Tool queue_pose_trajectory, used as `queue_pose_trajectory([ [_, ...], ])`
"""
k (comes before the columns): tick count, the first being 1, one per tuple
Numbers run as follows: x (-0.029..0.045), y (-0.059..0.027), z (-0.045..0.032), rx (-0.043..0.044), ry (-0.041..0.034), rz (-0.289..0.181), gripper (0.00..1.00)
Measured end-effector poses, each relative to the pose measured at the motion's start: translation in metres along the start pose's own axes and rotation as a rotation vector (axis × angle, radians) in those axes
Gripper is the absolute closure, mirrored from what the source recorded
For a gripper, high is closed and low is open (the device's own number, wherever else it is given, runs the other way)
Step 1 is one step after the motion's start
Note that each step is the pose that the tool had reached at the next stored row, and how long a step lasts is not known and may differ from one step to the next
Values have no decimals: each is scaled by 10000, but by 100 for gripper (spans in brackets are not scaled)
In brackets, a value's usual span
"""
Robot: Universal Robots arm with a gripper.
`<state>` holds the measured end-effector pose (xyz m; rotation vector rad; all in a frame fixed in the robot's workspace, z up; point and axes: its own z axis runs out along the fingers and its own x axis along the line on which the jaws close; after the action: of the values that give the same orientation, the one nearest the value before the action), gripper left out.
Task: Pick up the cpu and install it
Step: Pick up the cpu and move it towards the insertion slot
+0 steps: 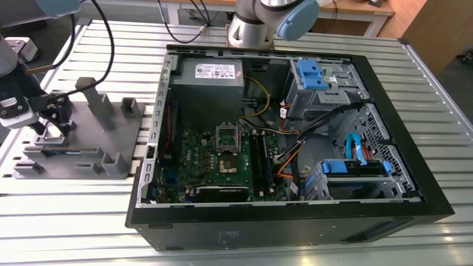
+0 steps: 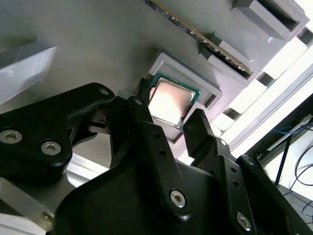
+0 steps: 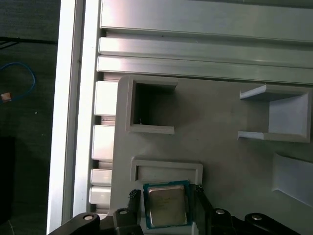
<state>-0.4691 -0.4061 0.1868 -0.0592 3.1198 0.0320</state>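
The pincer (image 3: 166,191) straddles the cpu (image 3: 166,208) in a shallow pocket (image 3: 166,169) of the grey fixture tray (image 1: 81,160), its fingers (image 3: 136,196) parted with a slim gap on either side; the pocket's raised rim walls one further edge. Tall posts (image 1: 96,100) stand on the tray to the exterior view's right of the pincer, and a memory stick (image 2: 195,34) stands on edge near the pocket. The computer case (image 1: 296,221) lies open-topped on the desk (image 1: 74,221); a raised metal frame (image 1: 227,134) stands at the far edge of the socket (image 1: 227,162), and cables (image 1: 292,152) crowd the exterior view's right of the motherboard (image 1: 199,160).

light: bright, even | glare: on cpu (image 2: 168,103) top | shadows: soft, faint
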Motion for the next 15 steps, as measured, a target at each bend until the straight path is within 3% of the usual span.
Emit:
queue_pose_trajectory([
  [15, 1, -1, 32, 2, 4, -5, 46],
])
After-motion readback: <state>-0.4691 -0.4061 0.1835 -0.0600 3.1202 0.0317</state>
